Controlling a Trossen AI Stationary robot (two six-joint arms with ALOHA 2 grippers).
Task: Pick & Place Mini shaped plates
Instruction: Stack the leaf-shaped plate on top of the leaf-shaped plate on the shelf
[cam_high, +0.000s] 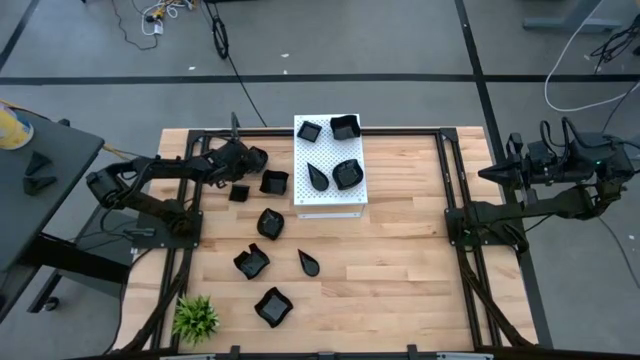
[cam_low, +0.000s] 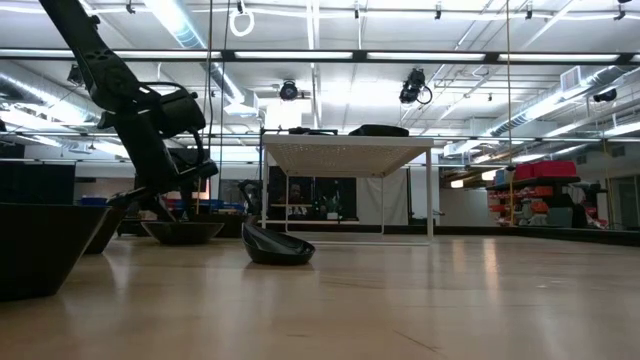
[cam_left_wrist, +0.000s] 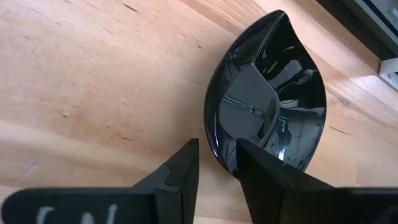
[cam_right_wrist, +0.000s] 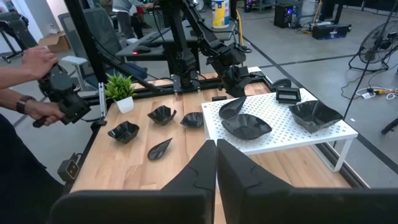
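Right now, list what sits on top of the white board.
Four black plates rest on the board: two at its far edge, two mid-board. What lies beneath it is hidden from above.
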